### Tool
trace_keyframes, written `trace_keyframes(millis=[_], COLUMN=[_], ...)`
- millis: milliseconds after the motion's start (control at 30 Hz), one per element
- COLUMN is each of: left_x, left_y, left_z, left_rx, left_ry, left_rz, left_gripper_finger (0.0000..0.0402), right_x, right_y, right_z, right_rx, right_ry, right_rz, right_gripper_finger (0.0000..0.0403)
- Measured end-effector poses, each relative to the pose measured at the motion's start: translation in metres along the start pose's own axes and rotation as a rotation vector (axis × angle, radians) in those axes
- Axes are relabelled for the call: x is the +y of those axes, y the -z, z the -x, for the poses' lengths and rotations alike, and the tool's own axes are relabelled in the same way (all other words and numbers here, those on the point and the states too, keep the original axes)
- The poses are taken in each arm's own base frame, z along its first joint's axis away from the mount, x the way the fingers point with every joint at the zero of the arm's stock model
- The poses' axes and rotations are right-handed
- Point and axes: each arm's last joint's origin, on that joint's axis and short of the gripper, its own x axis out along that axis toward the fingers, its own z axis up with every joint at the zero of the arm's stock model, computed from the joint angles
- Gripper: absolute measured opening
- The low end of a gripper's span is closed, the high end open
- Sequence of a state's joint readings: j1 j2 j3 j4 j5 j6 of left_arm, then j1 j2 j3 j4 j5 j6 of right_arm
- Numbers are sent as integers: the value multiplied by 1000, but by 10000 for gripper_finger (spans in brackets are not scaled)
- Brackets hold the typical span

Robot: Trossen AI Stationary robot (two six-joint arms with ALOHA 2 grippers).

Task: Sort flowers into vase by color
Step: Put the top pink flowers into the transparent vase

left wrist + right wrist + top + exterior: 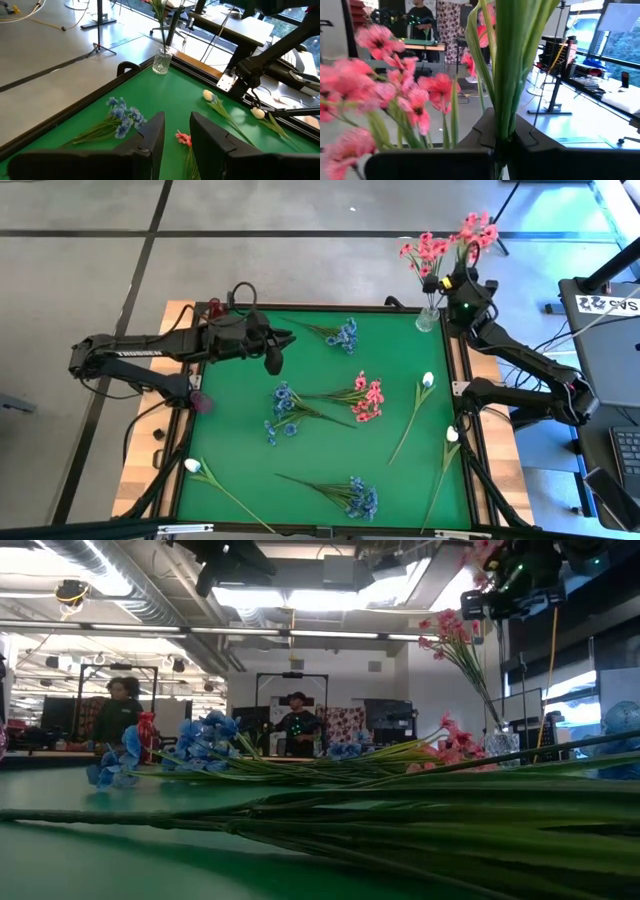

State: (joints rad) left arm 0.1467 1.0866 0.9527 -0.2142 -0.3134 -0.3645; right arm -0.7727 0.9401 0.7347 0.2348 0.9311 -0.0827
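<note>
Right now my right gripper (458,280) is pinched tight on the green stems of a pink sprig (478,227), holding it over the glass vase (427,318) at the far right corner of the green table (230,410), where another pink sprig (425,250) already stands. The risk I see is at the vase mouth: it looks narrow and is partly taken up, so if I lower off line the stem ends could catch the rim and tip the glass, or push the standing sprig out. From the right wrist view the leaves fill the middle of the frame and I cannot see the vase opening at all, so I would judge the line from the high view alone. Letting go too high could let the top-heavy blooms swing the sprig over the table edge. My left gripper (172,145) hangs over the far left of the table with its fingers a little apart and nothing between them, near a blue sprig (340,333). More blue sprigs (285,412), one pink sprig (365,397) and white buds (428,379) lie on the cloth, some with stems crossing, so a later pick could drag a neighbour along.
</note>
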Motion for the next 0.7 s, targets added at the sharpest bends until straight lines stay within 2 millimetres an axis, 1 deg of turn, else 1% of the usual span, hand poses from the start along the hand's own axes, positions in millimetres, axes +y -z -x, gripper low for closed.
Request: trace_keyframes(millis=[100, 300, 433, 567, 700], left_x=[0, 0, 0, 0, 0], left_y=[0, 0, 0, 0, -1], left_z=[0, 0, 0, 0, 0], left_rx=[0, 0, 0, 0, -11], left_ry=[0, 0, 0, 0, 4], left_rz=[1, 1, 0, 0, 4], left_gripper_finger=[88, 88, 88, 88, 88], right_x=[1, 3, 9, 15, 20], right_y=[5, 19, 27, 44, 63], right_z=[0, 1, 4, 2, -1], right_rx=[9, 33, 52, 116, 204], right_ry=[-1, -32, -64, -96, -88], right_rz=[6, -13, 19, 40, 45], right_gripper_finger=[19, 13, 21, 34, 52])
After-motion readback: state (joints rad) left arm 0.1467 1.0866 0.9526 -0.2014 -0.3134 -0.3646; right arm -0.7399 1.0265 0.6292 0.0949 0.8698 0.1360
